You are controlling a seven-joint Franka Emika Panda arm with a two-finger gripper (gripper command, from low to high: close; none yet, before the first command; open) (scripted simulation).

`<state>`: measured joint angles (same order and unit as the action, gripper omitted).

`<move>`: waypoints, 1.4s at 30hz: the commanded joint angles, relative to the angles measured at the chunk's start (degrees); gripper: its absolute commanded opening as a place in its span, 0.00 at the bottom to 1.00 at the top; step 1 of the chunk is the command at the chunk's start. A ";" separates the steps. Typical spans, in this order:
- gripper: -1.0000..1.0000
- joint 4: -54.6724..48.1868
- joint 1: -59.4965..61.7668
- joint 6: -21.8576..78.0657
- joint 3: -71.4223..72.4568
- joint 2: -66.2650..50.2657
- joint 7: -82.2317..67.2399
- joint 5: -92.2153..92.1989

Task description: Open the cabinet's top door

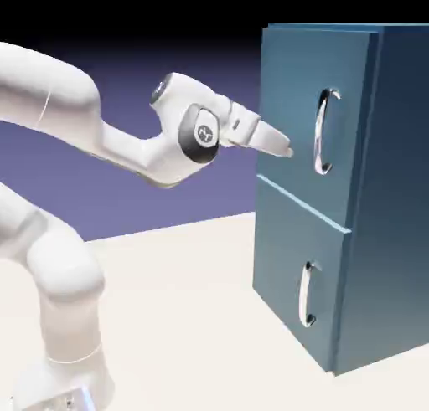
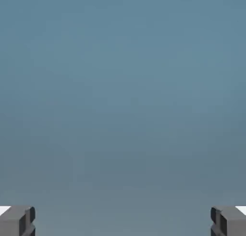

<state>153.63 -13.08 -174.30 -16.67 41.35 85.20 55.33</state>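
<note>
Now our spread, empty end effector (image 1: 287,151) faces the stiff teal-blue top door (image 1: 293,108); we judge its long curved silver handle (image 1: 323,131) the right hold.

The cabinet (image 1: 335,192) has a smooth, matt teal-blue finish, and the top door (image 1: 302,108) fills the hand view as the same flat, even surface. Its handle (image 1: 323,133) is polished, mirror-bright silver metal. The arm (image 1: 100,133) wears glossy white plastic-looking shells, and the table (image 1: 184,300) is plain matt cream.
</note>
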 commanded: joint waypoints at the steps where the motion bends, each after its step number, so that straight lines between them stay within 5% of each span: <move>1: 0.50 -0.33 -0.56 -0.01 -0.75 0.39 1.93 2.50; 42: 0.50 -13.75 -23.11 -0.55 -31.08 16.20 79.69 103.16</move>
<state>139.88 -36.19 -174.86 -47.75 57.54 164.89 158.49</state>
